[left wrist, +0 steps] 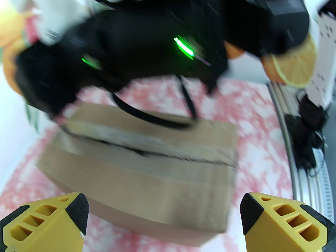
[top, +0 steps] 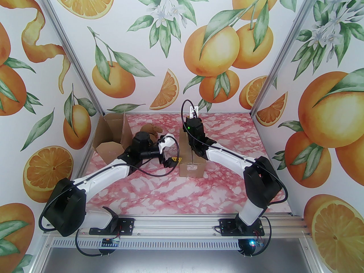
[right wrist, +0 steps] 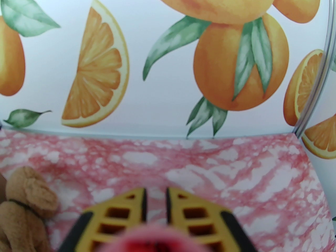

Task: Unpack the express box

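The express box [top: 191,166] is a brown carton lying mid-table. In the blurred left wrist view the express box [left wrist: 147,167] shows a dark slit running along its taped top seam. My left gripper [top: 173,161] hovers just left of it, with its yellow fingers [left wrist: 63,219] spread wide and nothing between them; the left gripper [left wrist: 165,206] faces the carton's side. The right arm's wrist [top: 193,128] stands over the carton's far end. My right gripper [right wrist: 155,189] has its jaws almost together, and a blurred pink-red thing [right wrist: 157,241] sits at their roots.
An opened cardboard box [top: 111,138] stands at the back left against the wall. A brown plush toy [top: 152,129] lies between it and the carton, and the plush toy [right wrist: 23,201] appears at the lower left. Patterned walls close three sides, and a metal rail [top: 182,226] runs along the near edge.
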